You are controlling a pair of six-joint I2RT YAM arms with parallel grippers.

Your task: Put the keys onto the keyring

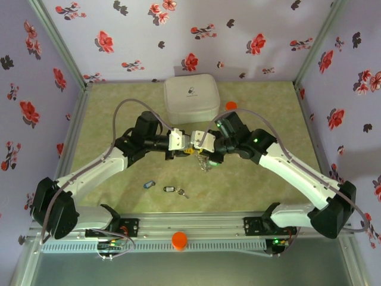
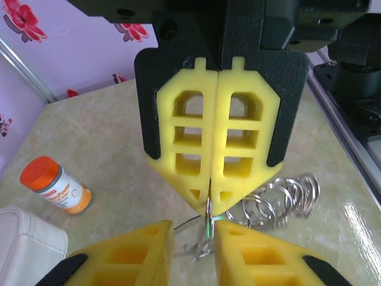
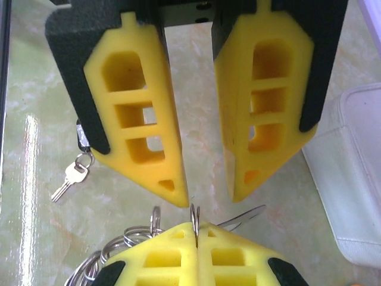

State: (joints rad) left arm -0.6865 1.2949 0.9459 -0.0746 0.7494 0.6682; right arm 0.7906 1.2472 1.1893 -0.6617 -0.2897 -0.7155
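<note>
From above: two keys (image 1: 171,189) lie low-centre on the table (image 1: 238,190), and one keyring (image 1: 205,162) is mid-frame where both bent arms meet. Left wrist: left claw (image 2: 193,229) stands apart. Right wrist: right claw (image 3: 196,229) clamps the keyring.

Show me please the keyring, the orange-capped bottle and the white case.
keyring (image 2: 280,199), left wrist view, on its shiny coils.
orange-capped bottle (image 2: 56,186), left wrist view, where cap meets body.
white case (image 1: 190,98), top external view, middle of its lid.

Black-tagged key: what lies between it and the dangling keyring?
Bare tabletop, by the top external view; the black-tagged key lies apart from the keyring, toward the table's near edge.
</note>
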